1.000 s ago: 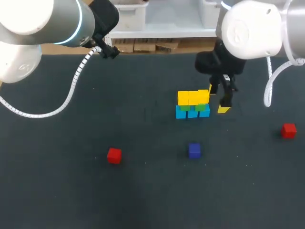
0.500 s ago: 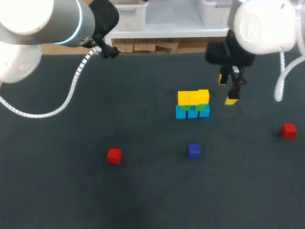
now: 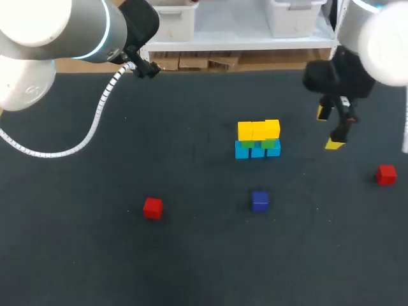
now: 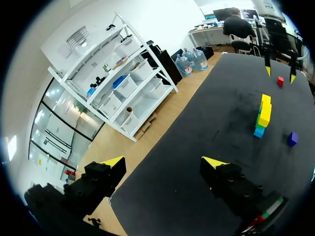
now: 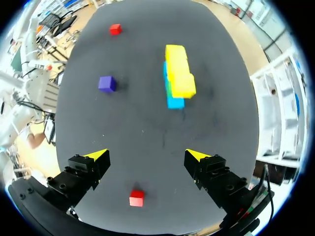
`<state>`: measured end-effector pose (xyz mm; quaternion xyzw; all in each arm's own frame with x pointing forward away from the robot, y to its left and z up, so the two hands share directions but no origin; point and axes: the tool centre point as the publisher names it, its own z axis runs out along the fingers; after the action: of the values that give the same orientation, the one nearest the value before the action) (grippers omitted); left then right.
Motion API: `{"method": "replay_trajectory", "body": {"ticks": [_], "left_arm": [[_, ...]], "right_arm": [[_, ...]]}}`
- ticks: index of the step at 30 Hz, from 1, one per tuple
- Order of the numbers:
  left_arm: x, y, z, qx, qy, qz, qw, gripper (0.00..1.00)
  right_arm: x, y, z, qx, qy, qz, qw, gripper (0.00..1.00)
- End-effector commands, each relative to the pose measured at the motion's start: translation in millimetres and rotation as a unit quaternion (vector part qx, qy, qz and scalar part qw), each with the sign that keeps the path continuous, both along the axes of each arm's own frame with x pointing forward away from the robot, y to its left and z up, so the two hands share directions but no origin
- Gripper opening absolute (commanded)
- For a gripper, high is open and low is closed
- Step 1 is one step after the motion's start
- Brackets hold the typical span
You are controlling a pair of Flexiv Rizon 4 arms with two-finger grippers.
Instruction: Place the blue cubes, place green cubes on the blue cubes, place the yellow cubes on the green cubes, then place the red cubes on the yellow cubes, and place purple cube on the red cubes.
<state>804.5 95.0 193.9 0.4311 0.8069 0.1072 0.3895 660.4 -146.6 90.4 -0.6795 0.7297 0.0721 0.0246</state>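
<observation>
The worktop [image 3: 191, 261] is a dark, matte sheet. Toward its far edge, a little right of the middle, stands the small wall of blocks. Three blue cubes [image 3: 257, 151] sit side by side in a row at the bottom. Green cubes [image 3: 268, 144] lie on them, showing only as thin slivers. Smooth yellow cubes [image 3: 258, 130] cap the top, the right-hand one set slightly askew.

The purple cube [image 3: 259, 201] sits alone on the worktop, in front of the wall and apart from it. One red cube [image 3: 152, 208] lies left of the middle, toward the front. The other red cube [image 3: 386, 174] lies close to the right edge.

My right jaws hang above the worktop between the wall and that right-hand red cube, touching neither. They are spread wide with nothing between the wedge-shaped yellow fingertips [image 5: 97, 155]. My left jaws are up by the far left corner, well away from every cube. They too gape wide and hold nothing, their black fingers ending in yellow tips [image 4: 114, 161].
</observation>
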Motion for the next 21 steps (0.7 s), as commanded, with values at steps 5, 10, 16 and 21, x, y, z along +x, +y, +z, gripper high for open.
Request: {"method": "replay_trajectory", "body": {"ticks": [5,10,16,21], "left_arm": [[1.6,0,0.4,0.0,0.001,-0.002,1.0,1.0],[1.6,0,0.4,0.0,0.001,-0.002,1.0,1.0],[1.6,0,0.4,0.0,0.001,-0.002,1.0,1.0],[1.6,0,0.4,0.0,0.001,-0.002,1.0,1.0]], "right_arm": [[20.0,-40,-14,-0.012,0.006,-0.079,0.997,1.0],[37.5,-67,-20,-0.033,0.0,-0.119,0.992,1.0],[33.3,-98,-30,-0.063,-0.008,-0.085,0.994,1.0],[13.9,-116,-25,-0.048,-0.012,-0.056,0.997,1.0]]}}
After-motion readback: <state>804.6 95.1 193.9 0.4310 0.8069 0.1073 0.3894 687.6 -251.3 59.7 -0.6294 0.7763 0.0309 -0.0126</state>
